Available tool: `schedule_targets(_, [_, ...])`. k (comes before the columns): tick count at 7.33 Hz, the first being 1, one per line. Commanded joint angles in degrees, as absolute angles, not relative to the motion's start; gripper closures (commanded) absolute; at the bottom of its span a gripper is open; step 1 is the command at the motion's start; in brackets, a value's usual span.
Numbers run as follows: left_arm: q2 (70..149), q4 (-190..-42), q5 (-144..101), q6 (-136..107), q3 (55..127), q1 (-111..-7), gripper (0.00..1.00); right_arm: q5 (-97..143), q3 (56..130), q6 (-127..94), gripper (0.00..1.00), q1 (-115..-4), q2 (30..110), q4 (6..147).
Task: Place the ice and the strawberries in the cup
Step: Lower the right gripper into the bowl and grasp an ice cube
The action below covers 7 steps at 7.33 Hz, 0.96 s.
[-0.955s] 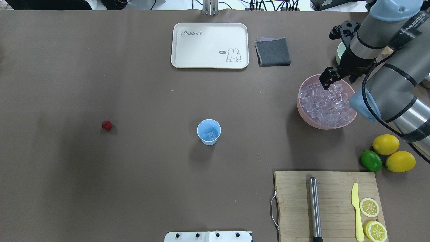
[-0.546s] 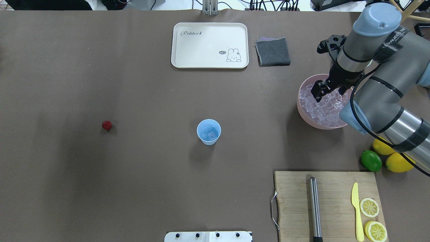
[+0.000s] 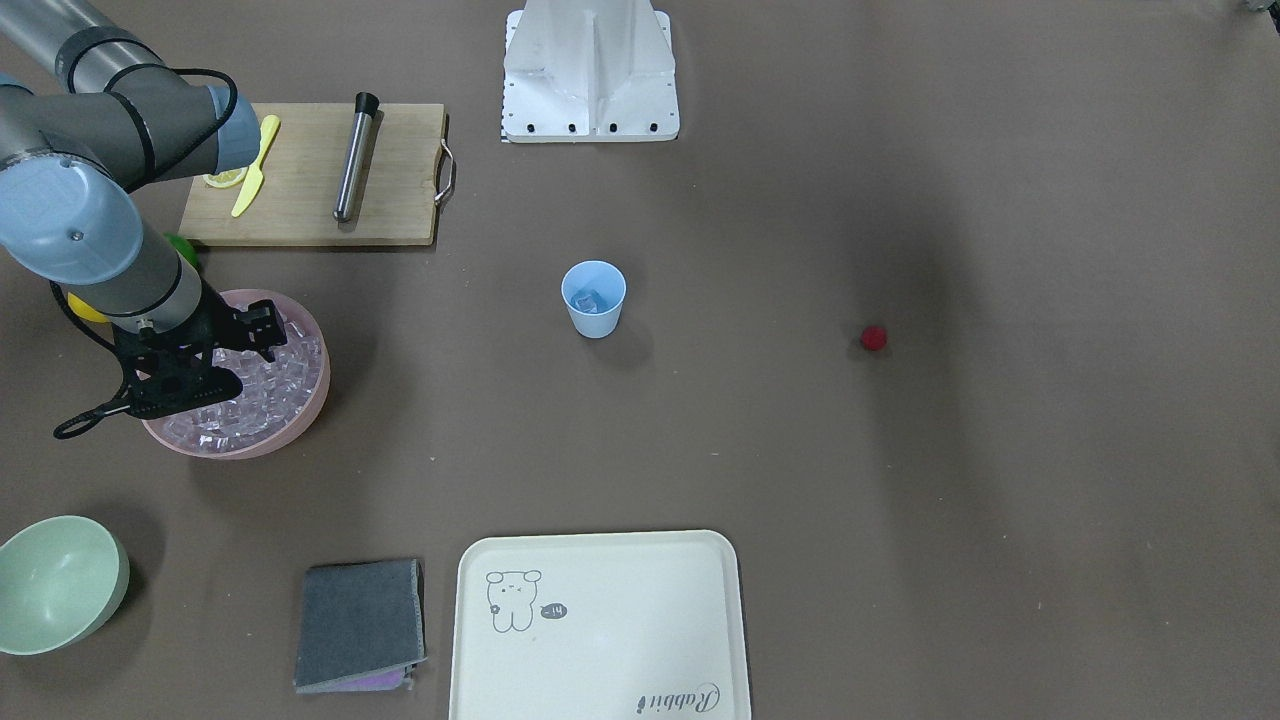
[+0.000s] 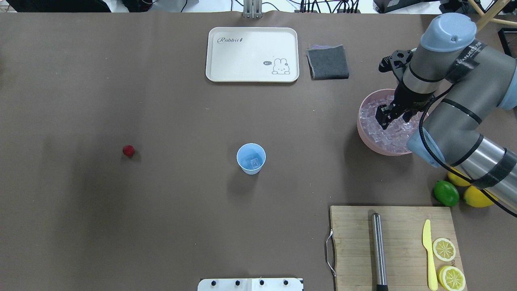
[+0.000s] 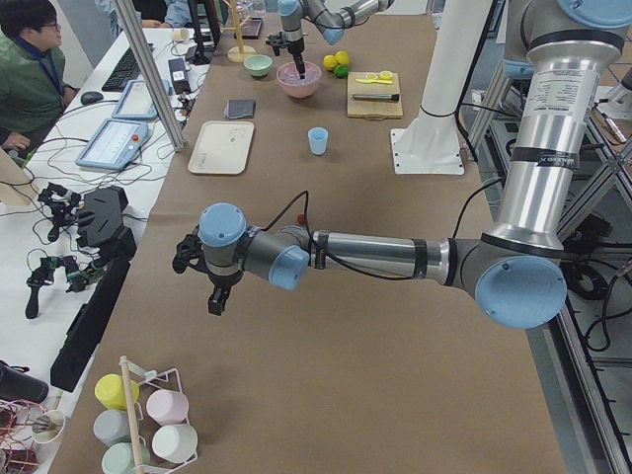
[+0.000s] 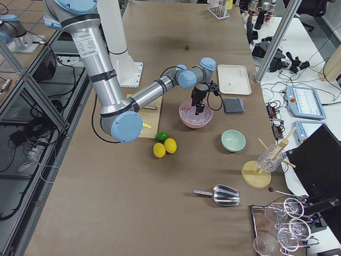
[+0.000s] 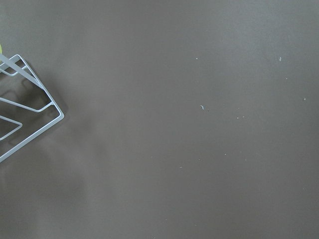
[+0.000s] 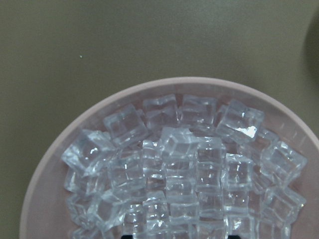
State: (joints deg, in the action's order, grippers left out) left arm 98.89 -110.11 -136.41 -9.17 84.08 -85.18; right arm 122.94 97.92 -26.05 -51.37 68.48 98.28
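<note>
The light blue cup (image 4: pixel 251 158) stands mid-table with one ice cube (image 4: pixel 255 163) inside. The dark red strawberry (image 4: pixel 128 150) lies alone on the table far to its left. A pink bowl (image 4: pixel 365 135) at the right is full of clear ice cubes (image 4: pixel 373 123). My right gripper (image 4: pixel 392 118) is open, fingers pointing down just above the ice at the bowl's middle. The right wrist view shows the cubes (image 8: pixel 184 164) close up, with nothing between the fingers. My left gripper (image 5: pixel 215 296) shows only in the exterior left view, above bare table; I cannot tell whether it is open or shut.
A white tray (image 4: pixel 252 54) and a grey cloth (image 4: pixel 327 62) lie at the back. A cutting board (image 4: pixel 394 246) carries a steel rod (image 4: pixel 378 250), a yellow knife (image 4: pixel 429 254) and lemon slices. A lime (image 4: pixel 446 193) and lemons (image 4: pixel 478 197) lie under my right arm. A pale green bowl (image 3: pixel 55 585) sits behind the pink one.
My right gripper has moved from the bowl's far rim toward its middle and lowered toward the ice. The right arm now covers part of the lemons. Cup and strawberry have not moved.
</note>
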Motion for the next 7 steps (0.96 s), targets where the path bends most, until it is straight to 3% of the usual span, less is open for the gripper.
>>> schedule_targets(1, [98.88,-110.13,-136.41,-9.14,84.02,-85.17,0.02,123.22,98.09,-26.02,0.51,-51.07,69.08,98.35])
schedule_targets(7, [98.88,-110.04,-136.41,-9.14,84.29,-85.17,0.02,123.40,100.90,-23.29,0.48,-50.18,68.91,107.05])
